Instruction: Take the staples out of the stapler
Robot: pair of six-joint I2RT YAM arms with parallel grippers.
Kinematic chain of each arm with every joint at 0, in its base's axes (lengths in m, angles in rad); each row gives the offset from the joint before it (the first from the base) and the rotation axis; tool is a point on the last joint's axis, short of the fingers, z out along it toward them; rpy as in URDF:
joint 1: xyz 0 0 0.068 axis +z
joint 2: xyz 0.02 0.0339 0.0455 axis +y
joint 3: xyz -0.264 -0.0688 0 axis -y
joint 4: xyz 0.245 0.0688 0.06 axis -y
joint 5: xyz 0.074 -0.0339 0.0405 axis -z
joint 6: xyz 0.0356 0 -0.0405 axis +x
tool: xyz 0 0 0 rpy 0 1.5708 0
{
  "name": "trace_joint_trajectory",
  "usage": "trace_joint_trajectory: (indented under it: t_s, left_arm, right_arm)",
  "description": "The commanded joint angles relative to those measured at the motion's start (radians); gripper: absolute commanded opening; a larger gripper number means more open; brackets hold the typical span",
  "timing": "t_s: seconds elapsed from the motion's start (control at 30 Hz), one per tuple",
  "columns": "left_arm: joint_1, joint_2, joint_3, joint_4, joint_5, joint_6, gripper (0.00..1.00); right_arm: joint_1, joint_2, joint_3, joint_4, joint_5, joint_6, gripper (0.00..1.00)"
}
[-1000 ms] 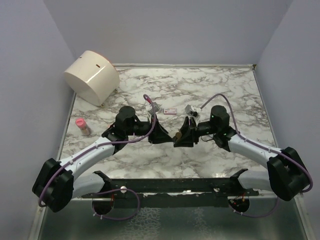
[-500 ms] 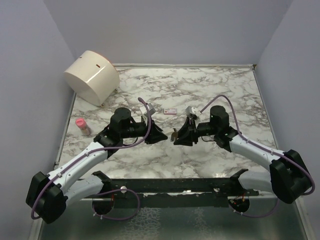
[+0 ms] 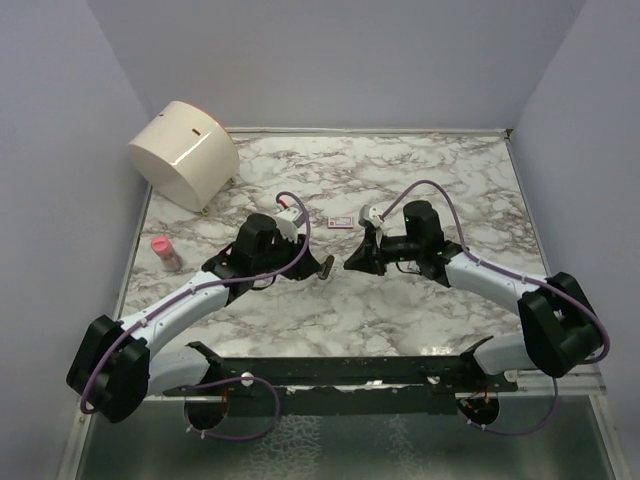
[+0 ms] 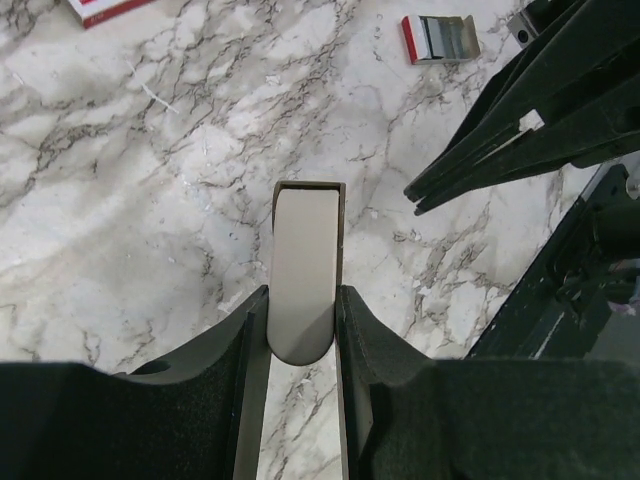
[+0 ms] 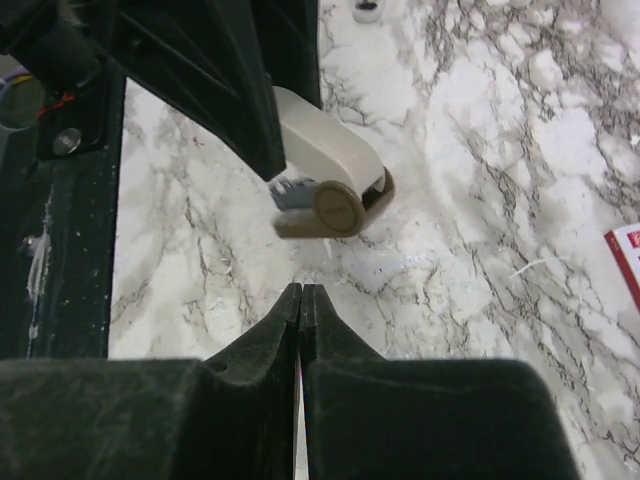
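Left pincer [image 4: 305, 300] clamped on stapler [image 4: 307, 240], frame centre. Right pincer [image 5: 301, 295] had backed off it, now apart, fingers pressed together, nothing seen held. Likely staples [image 4: 438, 38], grey ribbed strip, lay on tabletop [image 4: 150, 200], upper right. Extraction probably done.

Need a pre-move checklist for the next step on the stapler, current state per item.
1. Left claw grips stapler: ok, clamped between both fingers.
2. Right claw open to pinch: not ok, jaws shut.
3. Right claw apart from stapler: ok, gap visible in both wrist views.
4. Staples out: cannot tell; a grey ribbed part pokes from the stapler's end.
5. Anything pinched in right claw: no.
6. Small red-and-white box out of the path: ok, lying beyond both claws.
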Motion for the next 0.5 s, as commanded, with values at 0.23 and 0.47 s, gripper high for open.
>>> trace_joint_trajectory:
  t_s: [0.23, 0.47]
  left_arm:
    - [0.0, -0.017, -0.021, 0.054, -0.234, -0.337, 0.0]
    - [0.0, 0.004, 0.006, 0.056, -0.236, -0.462, 0.0]
  right_arm:
    - [0.003, 0.044, -0.145, 0.378, 0.254, 0.539, 0.5]
    - [0.055, 0.055, -0.234, 0.571, 0.369, 0.686, 0.69]
